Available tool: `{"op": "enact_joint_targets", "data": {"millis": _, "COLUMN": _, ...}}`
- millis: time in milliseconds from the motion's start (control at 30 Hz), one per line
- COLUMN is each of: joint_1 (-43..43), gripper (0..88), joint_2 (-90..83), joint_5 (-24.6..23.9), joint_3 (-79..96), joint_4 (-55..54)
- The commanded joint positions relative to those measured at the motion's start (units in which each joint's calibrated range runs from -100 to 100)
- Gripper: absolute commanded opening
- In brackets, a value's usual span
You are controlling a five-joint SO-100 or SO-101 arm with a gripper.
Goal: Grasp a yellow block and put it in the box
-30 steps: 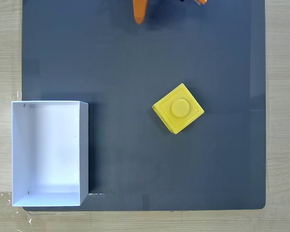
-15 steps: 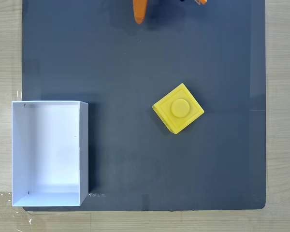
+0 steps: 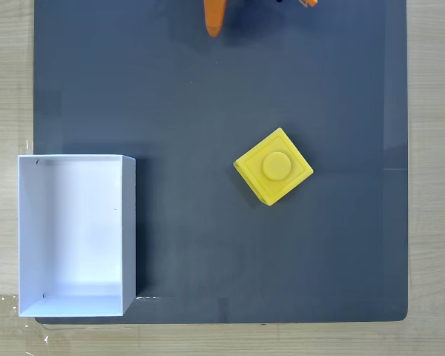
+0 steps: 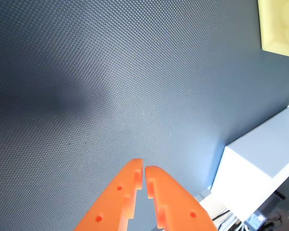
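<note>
The yellow block [image 3: 274, 167] is seen lying on the dark mat [image 3: 208, 96] near its middle in the fixed view, turned at an angle and well apart from the white box [image 3: 129, 222] at the mat's lower left. In the wrist view the orange gripper [image 4: 144, 167] is held above bare mat, its jaws nearly closed with nothing between them.

The fixed view looks straight down from above on the dark mat [image 3: 208, 96], taking in nearly all of it. The wrist view rides behind the gripper [image 4: 144, 168], close over the same mat [image 4: 111, 86], facing ahead past the fingertips.
</note>
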Motion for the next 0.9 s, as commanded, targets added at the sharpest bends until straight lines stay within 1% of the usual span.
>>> {"op": "enact_joint_targets", "data": {"millis": 0, "joint_1": 0.04, "gripper": 1.1, "joint_2": -0.16, "joint_5": 0.05, "joint_3": -0.01, "joint_4": 0.48}}
{"op": "enact_joint_targets", "data": {"millis": 667, "joint_1": 0.71, "gripper": 1.1, "joint_2": -0.16, "joint_5": -0.32, "joint_3": -0.01, "joint_4": 0.22}}
{"op": "enact_joint_targets", "data": {"millis": 867, "joint_1": -0.47, "gripper": 1.4, "joint_2": 0.18, "joint_5": 0.05, "joint_3": -0.1, "joint_4": -0.48}}
